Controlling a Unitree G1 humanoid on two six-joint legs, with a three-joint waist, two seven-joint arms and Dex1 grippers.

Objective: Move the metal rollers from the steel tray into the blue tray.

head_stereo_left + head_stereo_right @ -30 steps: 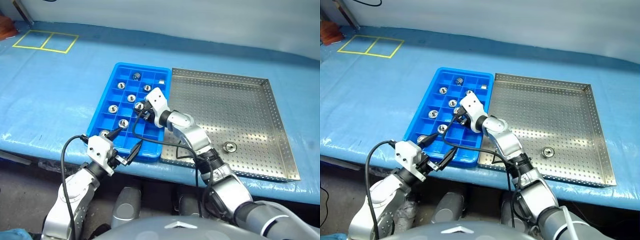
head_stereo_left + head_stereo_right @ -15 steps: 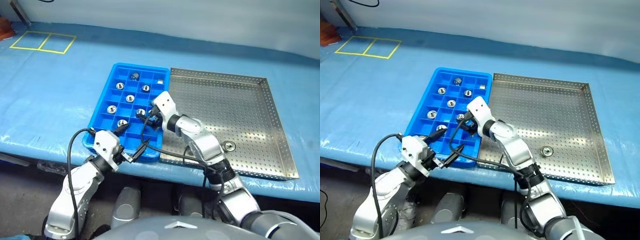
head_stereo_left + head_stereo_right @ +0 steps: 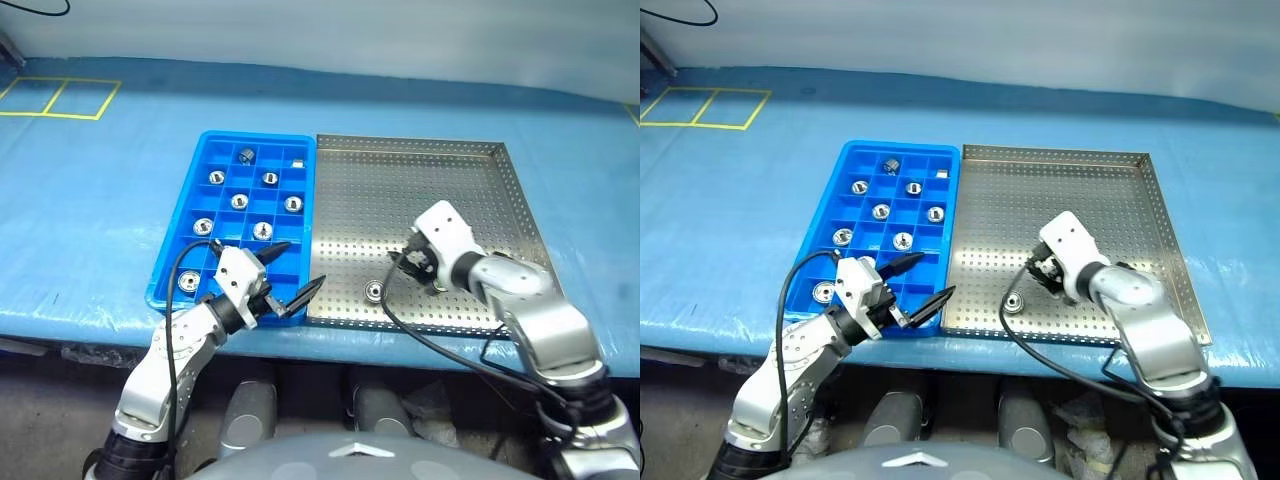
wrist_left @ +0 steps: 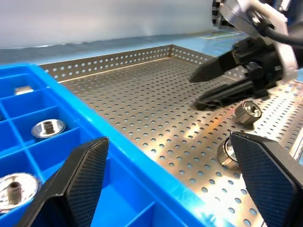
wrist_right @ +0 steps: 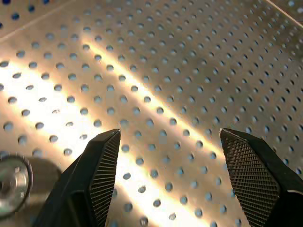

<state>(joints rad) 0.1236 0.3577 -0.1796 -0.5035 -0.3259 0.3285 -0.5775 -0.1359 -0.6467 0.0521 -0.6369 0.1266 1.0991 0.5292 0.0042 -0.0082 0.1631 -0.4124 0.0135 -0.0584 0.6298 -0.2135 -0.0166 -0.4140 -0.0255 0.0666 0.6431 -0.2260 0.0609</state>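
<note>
Right gripper (image 3: 404, 262): jaws apart, nothing between them, hanging low over the steel tray (image 3: 470, 200) floor, tips aimed down and toward the blue tray (image 3: 175, 262). The right wrist view shows both fingers (image 5: 97, 179) spread over bare perforated metal, with one of the last two rollers just off to the side of one fingertip, not between them.

That roller sits beside and slightly nearer the robot than the right gripper tips, close but not touching, near the tray's front rim. In the left wrist view (image 4: 248, 112) a second roller lies right beside it.

Left gripper (image 3: 295, 272): wide open, empty, parked at the front corner of the blue tray, pointing level across toward the steel tray.

Beyond it, the blue tray holds the other rollers (image 3: 239, 201), one per compartment, with several compartments free.

Handling, my read:
- Solid metal, rigid, dense for its size. No crush risk.
- Polished and round, so slippery. A pinch on the curved side could squirt it out or send it rolling on the smooth floor.
- Can't tell if it's flat on its end or on its side. If flat, straddle it and pinch across the outer wall, pads low and centred.
- Gripper needs to shift sideways to centre it first. It's near the rim, so mind finger clearance there.
</note>
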